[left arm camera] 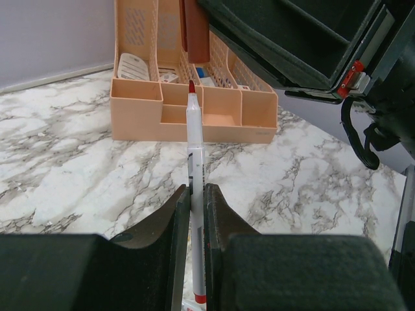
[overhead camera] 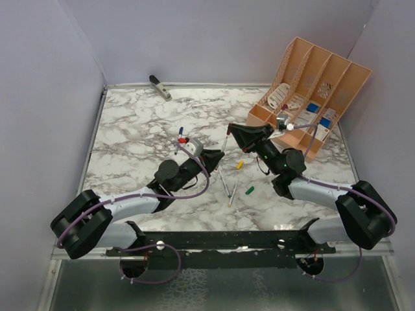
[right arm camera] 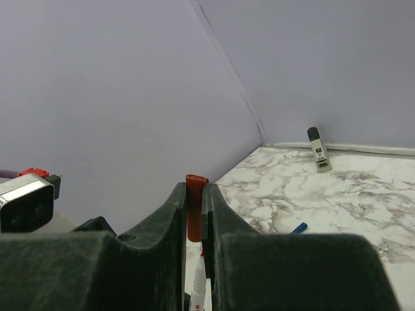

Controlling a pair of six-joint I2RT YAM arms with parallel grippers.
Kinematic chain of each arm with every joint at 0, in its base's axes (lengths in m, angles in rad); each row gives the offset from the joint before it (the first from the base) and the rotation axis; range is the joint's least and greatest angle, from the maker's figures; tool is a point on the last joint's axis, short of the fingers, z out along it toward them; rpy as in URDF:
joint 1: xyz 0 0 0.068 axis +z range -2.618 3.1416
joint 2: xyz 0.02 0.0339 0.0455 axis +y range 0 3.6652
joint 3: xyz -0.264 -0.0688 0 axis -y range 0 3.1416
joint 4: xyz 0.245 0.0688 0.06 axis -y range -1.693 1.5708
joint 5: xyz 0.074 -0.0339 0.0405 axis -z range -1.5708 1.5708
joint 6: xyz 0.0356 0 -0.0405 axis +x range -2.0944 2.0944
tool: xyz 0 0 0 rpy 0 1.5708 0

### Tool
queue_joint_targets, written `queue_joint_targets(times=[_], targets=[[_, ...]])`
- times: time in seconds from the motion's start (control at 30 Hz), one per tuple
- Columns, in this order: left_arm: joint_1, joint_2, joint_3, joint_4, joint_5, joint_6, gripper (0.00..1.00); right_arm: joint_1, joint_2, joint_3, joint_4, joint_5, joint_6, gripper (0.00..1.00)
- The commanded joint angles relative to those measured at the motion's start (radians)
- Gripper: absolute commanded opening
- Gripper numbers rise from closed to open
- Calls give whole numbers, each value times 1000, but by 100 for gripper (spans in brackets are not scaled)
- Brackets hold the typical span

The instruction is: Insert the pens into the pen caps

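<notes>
Your left gripper (left arm camera: 196, 192) is clamped on 1 red-tipped pen (left arm camera: 194, 123). Your right gripper (right arm camera: 194, 189) is pinched on the red cap (right arm camera: 194, 210). Pen tip looks close under the cap, contact unclear; 2 spare pens (overhead camera: 224, 183) lie on the table (overhead camera: 130, 129) between the arms.

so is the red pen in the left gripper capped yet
Uncapped: the red pen in the left gripper shows a bare tip, while the red cap sits in the right gripper.
</notes>
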Motion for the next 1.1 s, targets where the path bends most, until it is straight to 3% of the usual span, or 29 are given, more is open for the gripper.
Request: queue_joint_targets(times=[0.0, 1.07], targets=[[2, -24, -4, 46, 17, -10, 0, 7, -8, -7, 14, 10, -22, 1], [2, -12, -13, 46, 17, -16, 0, 7, 12, 28, 45, 20, -36, 1]])
